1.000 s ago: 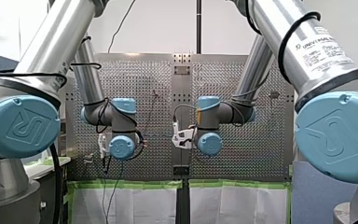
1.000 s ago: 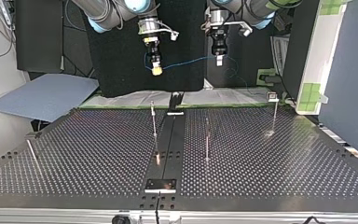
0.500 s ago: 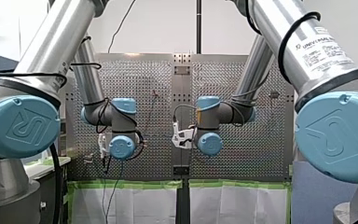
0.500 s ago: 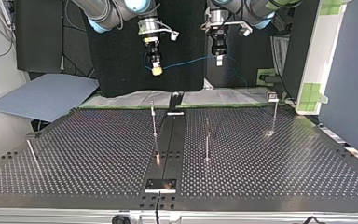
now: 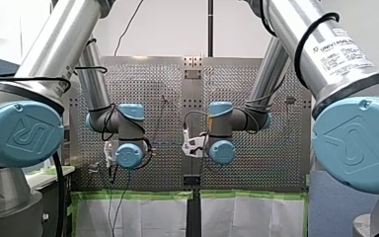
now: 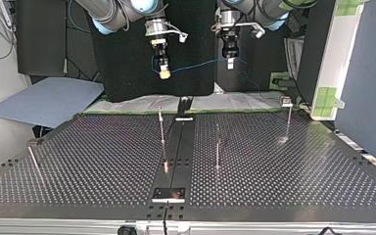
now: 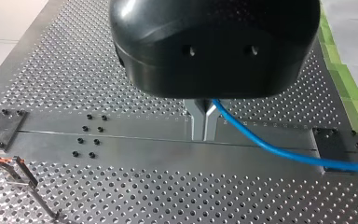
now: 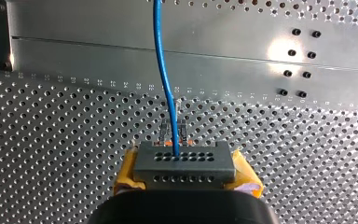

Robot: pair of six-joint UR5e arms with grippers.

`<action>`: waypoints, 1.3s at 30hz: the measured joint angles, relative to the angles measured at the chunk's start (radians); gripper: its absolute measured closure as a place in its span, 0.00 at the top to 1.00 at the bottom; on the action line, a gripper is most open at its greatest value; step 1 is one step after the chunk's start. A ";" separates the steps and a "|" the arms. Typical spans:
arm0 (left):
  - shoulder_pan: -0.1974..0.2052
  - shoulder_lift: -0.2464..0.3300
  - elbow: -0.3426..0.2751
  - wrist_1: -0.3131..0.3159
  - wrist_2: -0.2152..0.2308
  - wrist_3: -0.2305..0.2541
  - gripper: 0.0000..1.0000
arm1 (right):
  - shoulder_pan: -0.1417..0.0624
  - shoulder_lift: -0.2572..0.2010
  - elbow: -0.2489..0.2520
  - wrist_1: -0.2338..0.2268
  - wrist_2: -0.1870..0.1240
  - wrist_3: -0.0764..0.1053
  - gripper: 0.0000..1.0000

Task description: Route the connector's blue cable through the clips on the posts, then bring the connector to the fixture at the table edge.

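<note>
**Cable held between both arms above the counter, no clip threaded yet**

Left wrist view: the metal left fingers [image 7: 198, 122] are pressed together, pinching the blue cable [image 7: 270, 148]. The cable has a smooth round jacket and leaves sideways in a gentle curve. Off to one side a thin post carries a forked clip [image 7: 14, 168] with orange tips. It stands on the perforated metal counter [image 7: 121, 196].

Right wrist view: the yellow-padded right fingers [image 8: 129, 170] clamp the connector [image 8: 185, 162] by its short sides. It is a grey rectangular block with two rows of small holes, and the cable leaves from one hole in the upper row. A second clip [image 8: 172, 128] shows just ahead of the connector, lower down.

Top view: the cable hangs in a shallow sag between the two grips, well above the counter. The slim upright posts [image 6: 218, 147] below carry no cable. A flat plate [image 6: 169, 194] at the near edge may be the fixture, but I cannot be sure.

Front view: both wrists hang side by side, and the grippers are partly visible beside them.

The cable looks light and limp, and its jacket is likely to slip in the metal fingers. I would grip it close to the stretch being seated and keep it taut. The connector is rigid and best held by its sides. The point where the wire enters it is probably the weak spot.
</note>
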 joint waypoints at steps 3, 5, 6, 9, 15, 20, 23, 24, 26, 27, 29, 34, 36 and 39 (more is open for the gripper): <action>0.000 0.000 0.000 0.000 0.000 0.000 0.00 | 0.000 0.000 0.000 0.000 0.000 0.000 0.02; 0.000 0.000 0.000 0.000 0.000 0.000 0.00 | 0.000 0.000 0.000 0.000 0.000 0.000 0.02; 0.000 0.000 0.000 0.000 0.000 0.000 0.00 | 0.000 0.000 0.000 0.000 0.000 0.000 0.02; 0.000 0.000 0.000 0.000 0.000 0.000 0.00 | 0.000 0.000 0.000 0.000 0.000 0.000 0.02; -0.004 0.000 0.000 0.000 0.001 0.000 0.00 | 0.001 0.000 0.000 0.000 0.000 0.000 0.02; -0.004 0.001 0.000 0.000 0.001 0.000 0.00 | 0.004 0.002 0.002 0.002 0.001 -0.002 0.02; -0.004 0.001 0.000 0.000 0.001 0.000 0.00 | 0.010 0.017 0.012 0.004 0.004 -0.005 0.02; -0.003 0.001 0.000 0.000 0.001 0.000 0.00 | 0.012 0.026 0.014 0.004 0.004 -0.005 0.02; -0.003 0.001 0.000 0.000 0.002 0.000 0.00 | 0.013 0.042 0.017 0.004 0.004 -0.006 0.02; -0.003 0.001 0.000 0.000 0.002 0.000 0.00 | 0.013 0.052 0.017 0.004 0.004 -0.006 0.02; -0.003 0.001 0.000 0.000 0.002 0.000 0.00 | 0.013 0.067 0.018 0.005 0.004 -0.006 0.02; -0.003 0.002 0.000 0.000 0.002 0.000 0.00 | 0.014 0.089 0.018 0.005 0.005 -0.006 0.02; -0.003 0.002 0.000 0.000 0.002 0.000 0.00 | 0.014 0.091 0.018 0.005 0.005 -0.006 0.02; 0.001 0.006 -0.005 -0.004 0.000 -0.005 0.00 | 0.014 0.092 0.018 0.005 0.005 -0.006 0.02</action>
